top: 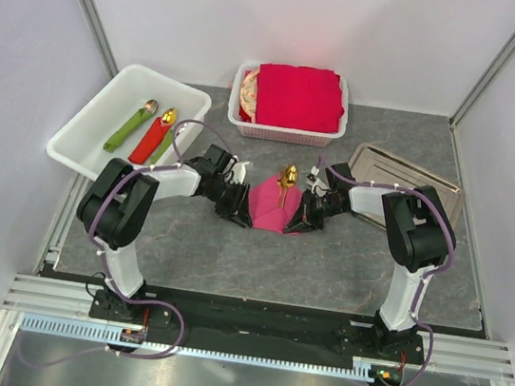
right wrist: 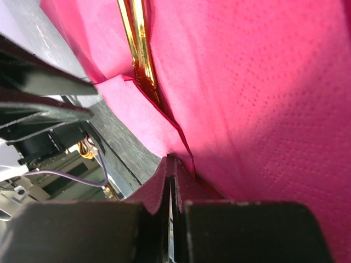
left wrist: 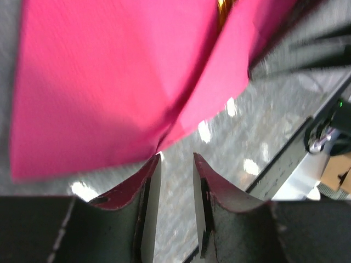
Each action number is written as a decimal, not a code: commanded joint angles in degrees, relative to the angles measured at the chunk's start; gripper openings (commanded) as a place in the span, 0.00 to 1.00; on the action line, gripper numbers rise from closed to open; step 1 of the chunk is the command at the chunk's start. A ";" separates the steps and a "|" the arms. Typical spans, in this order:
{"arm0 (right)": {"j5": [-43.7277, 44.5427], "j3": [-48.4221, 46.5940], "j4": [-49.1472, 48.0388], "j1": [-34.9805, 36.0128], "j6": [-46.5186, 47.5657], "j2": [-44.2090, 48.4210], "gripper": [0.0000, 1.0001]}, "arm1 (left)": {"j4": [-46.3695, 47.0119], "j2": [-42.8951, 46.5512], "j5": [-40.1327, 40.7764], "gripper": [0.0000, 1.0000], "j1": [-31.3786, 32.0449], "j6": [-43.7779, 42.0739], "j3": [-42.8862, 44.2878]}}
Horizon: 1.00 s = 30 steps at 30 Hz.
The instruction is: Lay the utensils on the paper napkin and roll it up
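Note:
The magenta paper napkin lies at the table's middle with its near end folded up over the handle ends of the gold utensils, whose spoon bowl sticks out at its far end. My left gripper is at the napkin's left side. In the left wrist view its jaws stand slightly apart with nothing between them, and the napkin hangs just above its left fingertip. My right gripper is at the right side. In the right wrist view it is shut on the napkin's edge, beside the gold handles.
A white bin at the left holds green and red napkin bundles on spoons. A white basket at the back holds a red napkin stack. A metal tray lies at the right.

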State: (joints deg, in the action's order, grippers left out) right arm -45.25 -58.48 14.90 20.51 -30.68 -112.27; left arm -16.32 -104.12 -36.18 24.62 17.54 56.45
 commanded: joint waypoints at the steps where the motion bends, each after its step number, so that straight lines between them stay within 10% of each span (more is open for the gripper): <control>1: 4.39 -1.02 2.94 0.49 5.80 -2.60 0.00 | 2.68 8.12 -2.22 0.38 0.25 -4.62 -3.00; 30: 1.84 -6.21 11.64 0.32 19.42 -7.09 0.00 | 8.59 -5.75 4.10 0.24 5.79 4.96 4.37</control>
State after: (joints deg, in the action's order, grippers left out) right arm -49.80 -64.34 23.44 21.26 -16.75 -116.38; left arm -6.48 -109.23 -34.59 30.52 19.99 60.38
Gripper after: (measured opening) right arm 0.007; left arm 0.264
